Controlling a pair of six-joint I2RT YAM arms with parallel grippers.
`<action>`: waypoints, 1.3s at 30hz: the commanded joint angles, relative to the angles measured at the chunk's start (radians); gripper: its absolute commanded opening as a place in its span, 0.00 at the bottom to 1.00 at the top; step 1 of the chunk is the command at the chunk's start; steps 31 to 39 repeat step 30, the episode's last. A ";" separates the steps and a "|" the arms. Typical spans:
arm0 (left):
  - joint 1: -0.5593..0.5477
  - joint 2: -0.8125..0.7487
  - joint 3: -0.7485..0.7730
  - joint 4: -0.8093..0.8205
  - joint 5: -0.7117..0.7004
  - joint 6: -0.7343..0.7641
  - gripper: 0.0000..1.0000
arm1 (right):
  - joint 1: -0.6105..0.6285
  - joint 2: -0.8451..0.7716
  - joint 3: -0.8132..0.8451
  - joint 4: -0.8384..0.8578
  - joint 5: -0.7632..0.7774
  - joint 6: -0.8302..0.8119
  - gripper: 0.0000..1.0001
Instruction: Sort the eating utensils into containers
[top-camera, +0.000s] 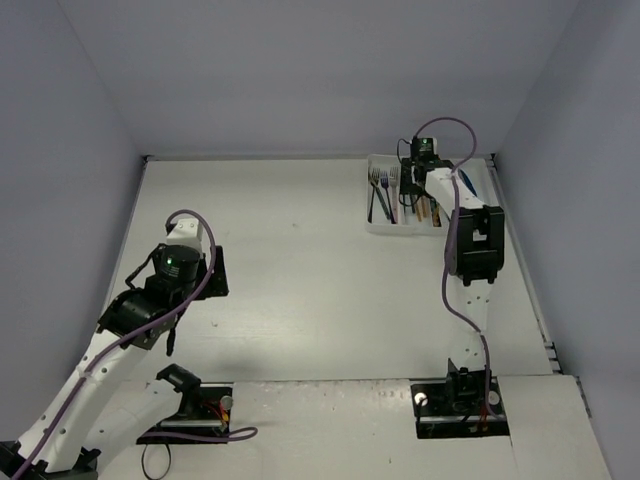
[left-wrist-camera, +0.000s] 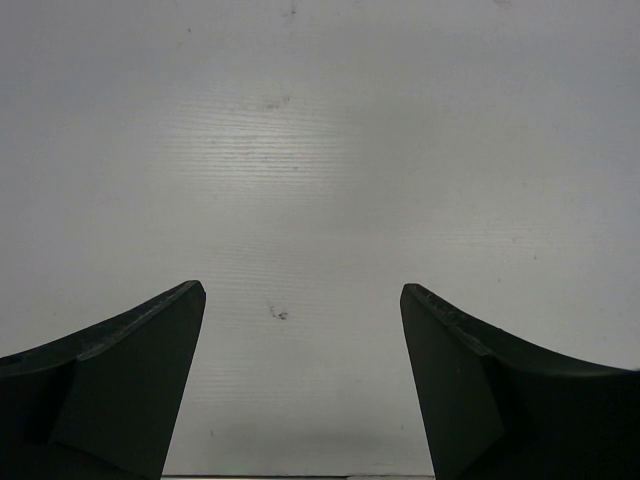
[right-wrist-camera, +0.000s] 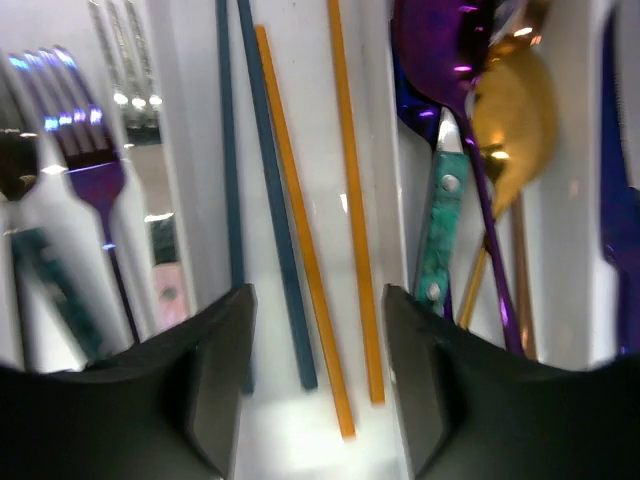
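White tray (top-camera: 385, 229) is seen at upper right of the top view, partly hidden by the right arm. Right gripper (right-wrist-camera: 318, 300), fingers apart, is held over teal sticks (right-wrist-camera: 275, 200) and orange sticks (right-wrist-camera: 350, 200). A purple fork (right-wrist-camera: 95, 170) lies in the compartment to the left, a gold spoon (right-wrist-camera: 515, 110) to the right. Left gripper (left-wrist-camera: 302, 290) is held apart over the table (left-wrist-camera: 320, 130).

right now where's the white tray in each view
top external: white tray sits in the upper right of the picture.
left wrist: not in it.
right wrist: it fills the picture, seen from close above.
shared landmark: the forks lying in its left compartment.
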 joint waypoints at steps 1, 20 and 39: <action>0.003 0.002 0.078 0.013 -0.040 0.036 0.77 | 0.016 -0.331 -0.057 0.033 0.031 -0.014 0.64; 0.006 -0.086 0.146 0.013 -0.206 0.164 0.79 | 0.014 -1.551 -0.961 0.028 0.049 0.079 1.00; 0.006 -0.067 0.136 0.010 -0.225 0.188 0.81 | 0.015 -1.761 -1.054 0.017 0.024 0.089 1.00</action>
